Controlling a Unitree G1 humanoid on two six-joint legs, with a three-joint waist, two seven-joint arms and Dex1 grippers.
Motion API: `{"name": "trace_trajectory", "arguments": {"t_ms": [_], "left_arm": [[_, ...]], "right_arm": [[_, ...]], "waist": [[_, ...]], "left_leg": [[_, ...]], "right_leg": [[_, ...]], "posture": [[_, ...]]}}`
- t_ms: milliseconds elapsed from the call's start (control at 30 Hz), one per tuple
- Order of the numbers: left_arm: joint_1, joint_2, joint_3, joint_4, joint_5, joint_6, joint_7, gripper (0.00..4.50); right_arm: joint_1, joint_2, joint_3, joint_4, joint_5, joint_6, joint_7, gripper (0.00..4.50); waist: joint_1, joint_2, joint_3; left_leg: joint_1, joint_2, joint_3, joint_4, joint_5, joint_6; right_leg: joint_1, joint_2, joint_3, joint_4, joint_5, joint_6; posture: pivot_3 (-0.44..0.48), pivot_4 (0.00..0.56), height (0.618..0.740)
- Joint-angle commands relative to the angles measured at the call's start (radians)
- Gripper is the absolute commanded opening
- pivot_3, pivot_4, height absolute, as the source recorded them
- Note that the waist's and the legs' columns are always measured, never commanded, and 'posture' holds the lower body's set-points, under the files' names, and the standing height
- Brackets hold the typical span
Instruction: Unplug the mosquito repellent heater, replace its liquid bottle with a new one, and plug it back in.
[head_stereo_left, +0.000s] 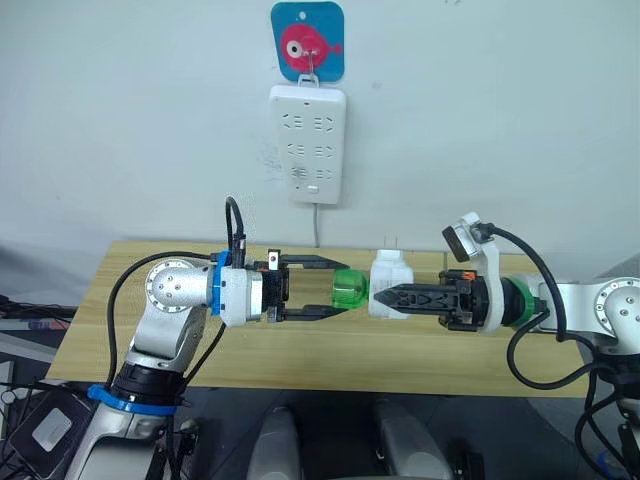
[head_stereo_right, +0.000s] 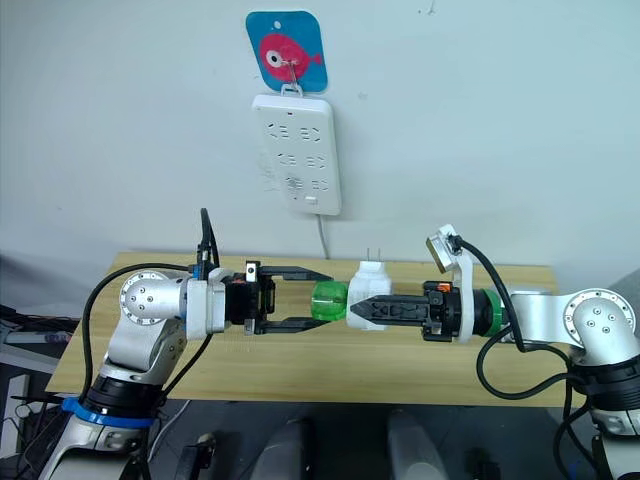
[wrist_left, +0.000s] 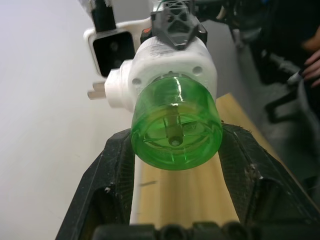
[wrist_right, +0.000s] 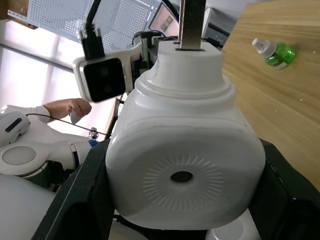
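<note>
While the mosquito repellent heater (head_stereo_left: 391, 282) is unplugged, I hold it in mid-air above the wooden table (head_stereo_left: 300, 355), below the white power strip (head_stereo_left: 307, 143) that hangs on the wall. My right gripper (head_stereo_left: 385, 297) is clamped on the heater's white body, its 2 black fingers pressing opposite sides. The heater's 2 metal prongs (head_stereo_left: 392, 242) point level toward the wall. In the right wrist view its round vent hole (wrist_right: 181, 176) faces the camera.

A green liquid bottle (head_stereo_left: 351, 288) projects from the heater toward my left arm and is seated in the unit. My left gripper (head_stereo_left: 340, 288) is partly closed, with 1 finger on the wall side of the bottle and 1 on the near side; in the left wrist view both fingers (wrist_left: 107, 172) press on the bottle from opposite sides.

A 2nd green bottle with a white cap (wrist_right: 272, 52) stands upright on the table, well apart from the heater.

A blue hook plate with a pink fish (head_stereo_left: 308, 40) carries the power strip. A person's hand (wrist_right: 67, 107) shows in the right wrist view.
</note>
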Motion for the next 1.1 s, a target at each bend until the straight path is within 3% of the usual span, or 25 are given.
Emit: {"name": "trace_trajectory", "arguments": {"t_ms": [33,100,133,267,400,467,500,667,733,800,833,1100], "left_arm": [[-0.051,0.144,0.023,-0.062,-0.316,0.605,0.087,2.19],[-0.127,0.208,0.046,-0.025,-0.542,0.926,0.098,2.19],[-0.153,0.220,0.049,-0.019,-0.569,0.971,0.082,2.19],[-0.200,0.182,0.084,-0.035,-0.589,1.025,0.154,2.19],[-0.172,0.202,0.075,-0.071,-0.534,1.018,0.118,2.19],[-0.142,0.191,0.057,-0.093,-0.439,0.925,0.123,2.19],[-0.124,0.182,0.051,-0.103,-0.396,0.876,0.127,2.91],[-0.026,0.148,0.001,-0.104,-0.105,0.462,0.055,4.48],[-0.001,0.112,-0.006,-0.059,-0.009,0.282,0.038,4.50],[0.007,0.019,0.022,-0.008,0.069,-0.020,0.033,4.50],[0.010,-0.012,0.032,0.003,0.081,-0.090,0.037,4.50],[0.012,-0.077,0.034,0.058,0.098,-0.328,0.020,4.50]], "right_arm": [[-0.009,-0.009,-0.013,-0.032,0.027,0.000,0.020,3.03],[-0.009,-0.009,-0.009,-0.033,0.027,0.000,0.023,3.03],[-0.008,-0.008,-0.008,-0.033,0.027,-0.002,0.023,3.03],[-0.009,-0.007,-0.008,-0.030,0.027,-0.009,0.025,3.03],[-0.011,0.000,-0.010,-0.027,0.027,-0.018,0.019,3.03],[-0.010,0.001,-0.010,-0.027,0.027,-0.020,0.017,3.03],[-0.010,0.002,-0.011,-0.027,0.027,-0.020,0.016,3.03],[-0.014,0.009,-0.013,-0.020,0.027,-0.024,0.002,3.03],[-0.019,0.013,-0.014,-0.015,0.027,-0.026,-0.003,3.03],[-0.023,0.012,-0.016,-0.011,0.027,-0.025,-0.005,3.03],[-0.023,0.011,-0.016,-0.010,0.027,-0.023,-0.005,3.03],[-0.026,0.009,-0.018,-0.008,0.027,-0.020,-0.009,3.03]], "waist": [[-0.005,0.000,0.000],[-0.009,0.001,0.001],[-0.010,0.001,0.001],[-0.014,0.000,0.001],[-0.014,0.001,0.001],[-0.015,0.001,0.001],[-0.015,0.001,0.001],[-0.011,0.001,0.000],[-0.007,0.001,0.000],[0.002,0.001,0.000],[0.006,0.001,0.000],[0.006,0.001,0.000]], "left_leg": [[0.000,0.000,0.000,0.000,0.000,0.000],[0.000,0.000,-0.002,0.000,0.000,0.000],[0.000,0.000,-0.002,0.000,0.000,0.000],[0.000,0.000,-0.002,0.001,0.000,0.000],[0.000,0.000,-0.002,0.000,0.000,0.000],[0.001,0.000,-0.001,0.000,0.000,0.000],[0.001,0.000,-0.001,0.000,0.000,0.000],[0.001,0.000,0.000,0.000,0.000,0.000],[0.001,0.000,0.001,0.000,0.000,0.000],[0.001,0.000,0.001,0.001,0.000,0.000],[0.001,0.000,0.001,0.001,0.000,0.000],[0.000,0.000,0.001,0.001,0.000,0.000]], "right_leg": [[0.000,0.000,0.000,0.000,0.000,0.000],[0.000,0.000,-0.001,0.002,0.000,0.001],[0.000,0.000,-0.002,0.003,-0.003,0.005],[0.000,0.000,-0.002,0.002,-0.003,0.005],[0.000,0.000,-0.002,0.003,-0.003,0.004],[0.000,0.000,-0.001,0.003,-0.002,0.003],[0.000,0.000,-0.001,0.002,0.000,0.000],[0.000,0.000,0.000,0.002,0.000,0.000],[0.000,0.000,0.001,0.002,0.000,0.000],[0.000,0.000,0.001,0.002,0.000,0.000],[0.000,0.000,0.001,0.002,0.000,0.000],[0.000,-0.001,0.001,0.001,0.000,0.000]], "posture": [[-0.148,0.211,0.725],[-0.148,0.211,0.725],[-0.147,0.211,0.725],[-0.147,0.210,0.725],[-0.147,0.210,0.725],[-0.150,0.205,0.725],[-0.150,0.205,0.725],[-0.148,0.201,0.725],[-0.148,0.201,0.725],[-0.148,0.201,0.725],[-0.149,0.200,0.725],[-0.155,0.202,0.725]]}}
